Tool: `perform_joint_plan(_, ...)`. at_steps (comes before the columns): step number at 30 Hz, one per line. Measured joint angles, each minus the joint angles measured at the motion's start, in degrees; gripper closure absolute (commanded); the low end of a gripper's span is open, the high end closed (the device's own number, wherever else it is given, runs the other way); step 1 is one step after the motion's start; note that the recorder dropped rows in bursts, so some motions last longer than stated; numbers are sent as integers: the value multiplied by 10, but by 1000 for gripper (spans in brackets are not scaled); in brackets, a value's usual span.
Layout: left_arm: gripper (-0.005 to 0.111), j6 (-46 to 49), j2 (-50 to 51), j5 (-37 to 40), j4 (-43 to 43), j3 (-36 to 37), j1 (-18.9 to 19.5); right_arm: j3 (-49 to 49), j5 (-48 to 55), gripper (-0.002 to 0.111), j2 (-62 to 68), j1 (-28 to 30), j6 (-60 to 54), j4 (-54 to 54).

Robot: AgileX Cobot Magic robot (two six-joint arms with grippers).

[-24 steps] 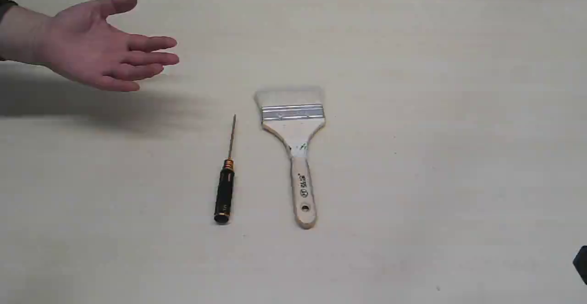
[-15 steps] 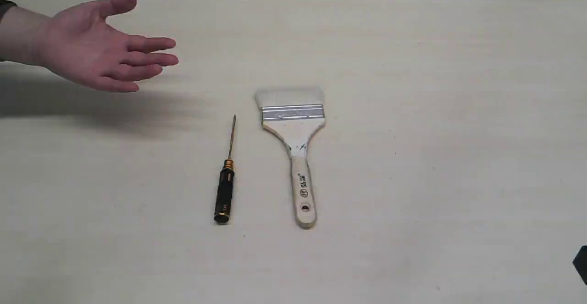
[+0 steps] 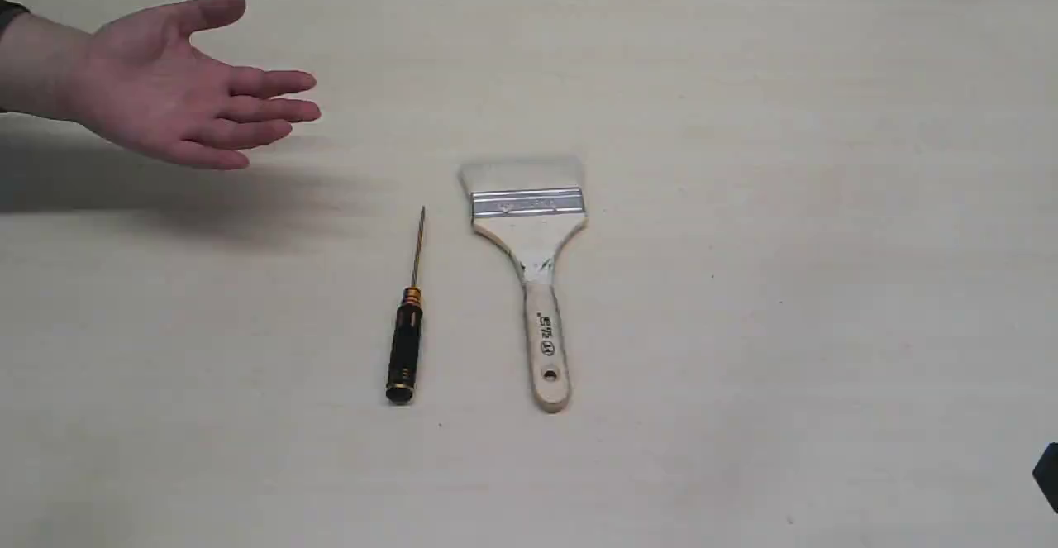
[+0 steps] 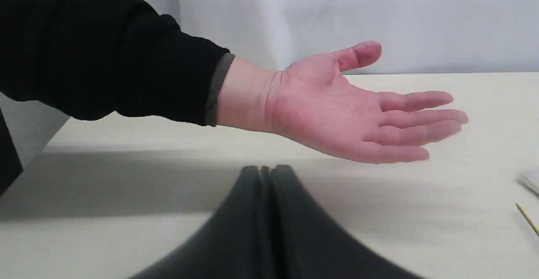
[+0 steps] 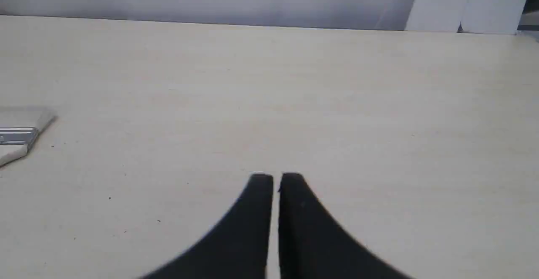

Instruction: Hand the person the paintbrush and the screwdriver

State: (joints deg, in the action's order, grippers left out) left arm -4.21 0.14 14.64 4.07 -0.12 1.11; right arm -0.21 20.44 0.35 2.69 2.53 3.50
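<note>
The paintbrush (image 3: 529,267) lies flat mid-table, pale bristles toward the far side, wooden handle toward the near edge. Left of it lies the screwdriver (image 3: 407,335), black handle near, thin shaft pointing away. The person's hand (image 3: 178,89) hovers palm up over the far left of the table, dark sleeve at the frame edge; the left wrist view shows the hand (image 4: 353,110) just beyond my left gripper (image 4: 266,170), which is shut and empty. My right gripper (image 5: 276,179) is shut on nothing over bare table, the paintbrush's corner (image 5: 19,138) far off to its side.
The light wooden table (image 3: 785,201) runs back to a pale wall. A small black part of the right arm (image 3: 1048,474) shows at the exterior view's lower right edge. The screwdriver's tip (image 4: 528,218) peeks in at the left wrist view's edge.
The person's hand has sunk very slightly. The tools and both arms have not moved.
</note>
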Motion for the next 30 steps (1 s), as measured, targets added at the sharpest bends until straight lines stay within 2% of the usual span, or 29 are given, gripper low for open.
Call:
perform_joint_plan(3,107,0,0,0,0,0,0,0,-7,104,0,0,-4,1)
perform_joint_plan(6,107,0,0,0,0,0,0,1,-58,104,0,0,-10,5)
perform_joint_plan(12,107,0,0,0,0,0,0,1,-251,104,0,0,-15,8)
perform_joint_plan(16,107,0,0,0,0,0,0,1,-333,104,0,0,-15,8)
perform_joint_plan(23,107,0,0,0,0,0,0,1,-371,104,0,0,-11,9)
perform_joint_plan(25,107,0,0,0,0,0,0,1,-379,104,0,0,56,8)
perform_joint_plan(27,107,0,0,0,0,0,0,1,-380,104,0,0,187,8)
perform_joint_plan(28,107,0,0,0,0,0,0,1,-380,104,0,0,264,18)
perform_joint_plan(30,107,0,0,0,0,0,0,1,-385,104,0,0,343,72)
